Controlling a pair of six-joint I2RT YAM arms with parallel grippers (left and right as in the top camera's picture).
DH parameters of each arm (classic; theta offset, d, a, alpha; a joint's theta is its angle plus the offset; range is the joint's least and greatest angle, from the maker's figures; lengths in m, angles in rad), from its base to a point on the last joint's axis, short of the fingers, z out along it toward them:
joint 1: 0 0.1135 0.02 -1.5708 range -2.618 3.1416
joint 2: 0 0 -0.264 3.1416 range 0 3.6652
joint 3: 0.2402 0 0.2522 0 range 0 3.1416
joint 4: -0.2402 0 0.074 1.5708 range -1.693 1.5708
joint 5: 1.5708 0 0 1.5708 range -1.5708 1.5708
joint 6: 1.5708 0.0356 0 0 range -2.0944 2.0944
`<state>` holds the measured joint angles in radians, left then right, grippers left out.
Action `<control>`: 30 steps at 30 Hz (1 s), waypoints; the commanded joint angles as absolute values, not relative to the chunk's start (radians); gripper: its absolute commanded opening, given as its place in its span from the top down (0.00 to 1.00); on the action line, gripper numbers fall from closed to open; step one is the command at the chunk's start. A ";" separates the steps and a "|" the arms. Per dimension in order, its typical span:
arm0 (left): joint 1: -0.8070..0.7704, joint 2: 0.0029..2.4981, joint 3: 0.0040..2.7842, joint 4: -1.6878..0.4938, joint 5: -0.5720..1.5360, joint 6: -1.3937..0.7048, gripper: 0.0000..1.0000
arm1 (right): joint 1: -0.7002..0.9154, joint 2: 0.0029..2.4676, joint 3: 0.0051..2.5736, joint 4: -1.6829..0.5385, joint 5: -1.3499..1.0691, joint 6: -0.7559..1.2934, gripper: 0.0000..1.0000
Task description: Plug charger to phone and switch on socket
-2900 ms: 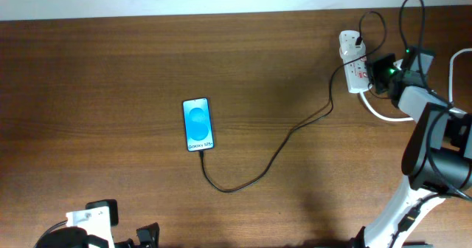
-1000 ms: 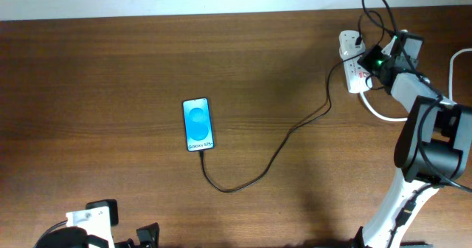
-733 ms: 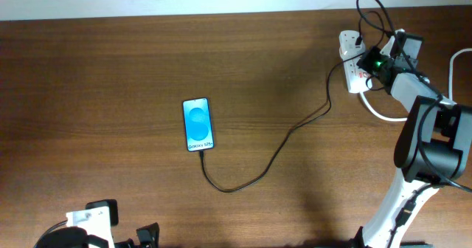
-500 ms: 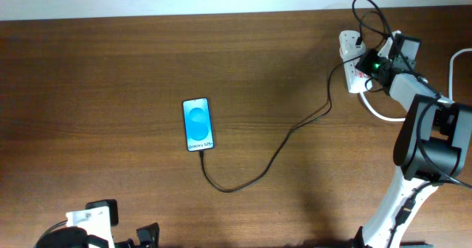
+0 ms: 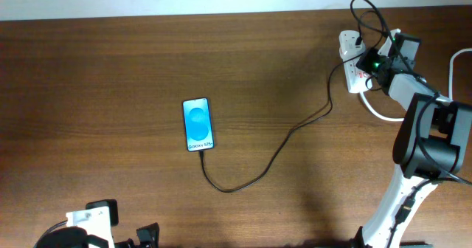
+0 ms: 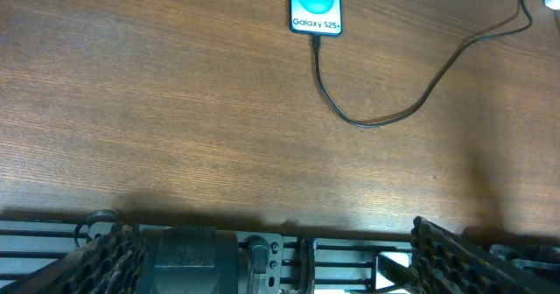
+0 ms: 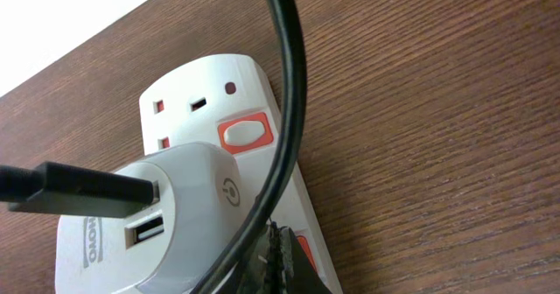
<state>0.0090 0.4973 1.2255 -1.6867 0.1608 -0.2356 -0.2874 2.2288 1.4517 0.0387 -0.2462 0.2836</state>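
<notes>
**Socket switch step in hand; charger looks seated**

I find the phone (image 5: 198, 125) mid-worktop (image 5: 110, 71), screen up. Its long axis runs near-to-far, port end toward the robot, and the charger (image 5: 280, 148) meets that end. I judge the plugging done.

The right end effector (image 7: 278, 252) sits on the socket (image 5: 353, 60), far right, beside the white adapter (image 7: 166, 215). It is pressed together.

The next move calls for a short press on the red switch (image 7: 303, 243) beneath it. The left end effector (image 6: 280, 255) rests spread.
</notes>
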 commanded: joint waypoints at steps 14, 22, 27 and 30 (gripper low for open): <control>0.009 0.490 1.222 -1.685 0.168 -0.249 0.01 | -0.226 2.248 1.470 -0.070 -0.205 0.160 0.96; 0.009 0.490 1.222 -1.685 0.168 -0.249 0.01 | -0.182 2.296 1.470 -0.080 -0.216 0.150 0.96; 0.009 0.490 1.222 -1.686 0.168 -0.249 0.01 | -0.147 2.297 1.470 -0.105 -0.208 0.109 0.96; 0.009 0.490 1.222 -1.685 0.168 -0.249 0.00 | -0.145 2.297 1.470 -0.124 -0.208 0.109 0.96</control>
